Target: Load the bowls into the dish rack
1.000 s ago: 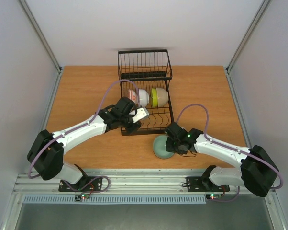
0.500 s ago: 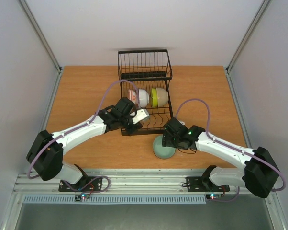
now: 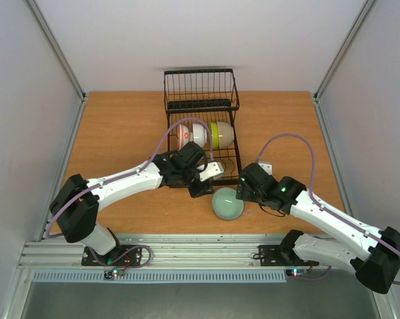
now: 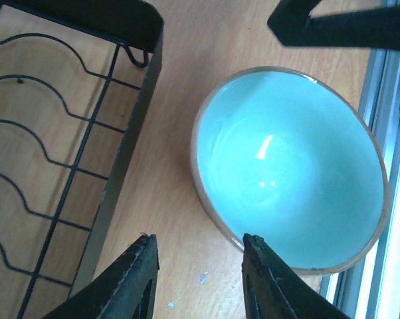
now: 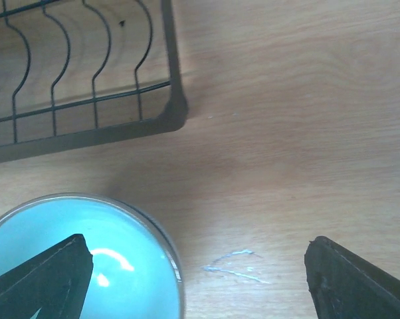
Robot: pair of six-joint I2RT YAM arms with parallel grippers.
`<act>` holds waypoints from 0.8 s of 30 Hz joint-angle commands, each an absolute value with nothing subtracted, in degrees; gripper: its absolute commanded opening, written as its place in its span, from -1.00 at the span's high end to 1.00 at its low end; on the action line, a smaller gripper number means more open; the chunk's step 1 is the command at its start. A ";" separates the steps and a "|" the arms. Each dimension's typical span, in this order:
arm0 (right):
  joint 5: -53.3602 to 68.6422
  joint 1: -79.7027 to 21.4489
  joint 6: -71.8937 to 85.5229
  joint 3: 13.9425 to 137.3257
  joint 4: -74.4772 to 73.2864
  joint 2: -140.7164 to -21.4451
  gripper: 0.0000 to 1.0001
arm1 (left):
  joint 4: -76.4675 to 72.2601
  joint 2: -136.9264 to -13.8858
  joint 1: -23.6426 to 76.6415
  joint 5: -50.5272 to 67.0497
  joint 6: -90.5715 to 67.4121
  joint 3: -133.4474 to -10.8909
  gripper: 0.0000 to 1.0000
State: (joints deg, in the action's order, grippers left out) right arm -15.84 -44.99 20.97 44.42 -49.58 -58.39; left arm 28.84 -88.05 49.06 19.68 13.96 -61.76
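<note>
A pale celadon green bowl stands upright on the table just in front of the black wire dish rack. In the rack stand three bowls on edge: a red-patterned one, a white one and a yellow-green one. My left gripper hovers at the bowl's left, open and empty, one fingertip next to the bowl's rim. My right gripper is at the bowl's right, wide open, its left finger above the bowl's inside.
The rack's near corner lies a short way beyond the bowl. The rack's prongs sit left of my left fingers. A metal rail runs along the table's near edge, close in front of the bowl. Side walls flank the wooden table.
My left arm has swung from the rack's front edge over to the celadon bowl and its jaws have parted. My right gripper has opened wide and drawn back to the right.
</note>
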 commanded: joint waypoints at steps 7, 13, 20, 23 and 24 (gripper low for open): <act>-25.12 -44.81 24.26 45.54 -58.43 -52.95 -0.77 | 31.72 -93.03 52.34 21.91 13.10 -66.80 0.27; -25.60 -44.79 25.03 44.86 -58.89 -51.04 -0.78 | 32.31 -96.44 52.82 20.89 13.01 -67.82 0.27; -25.64 -44.79 25.22 44.28 -58.99 -50.36 -0.78 | 32.38 -98.96 52.91 20.15 13.20 -68.24 0.28; -25.49 -44.77 25.13 43.72 -58.40 -50.24 -0.78 | 32.43 -99.48 52.93 20.00 13.18 -68.40 0.44; -25.40 -44.82 25.13 43.58 -58.20 -50.34 -0.78 | 32.40 -99.56 52.97 19.89 13.18 -68.41 0.55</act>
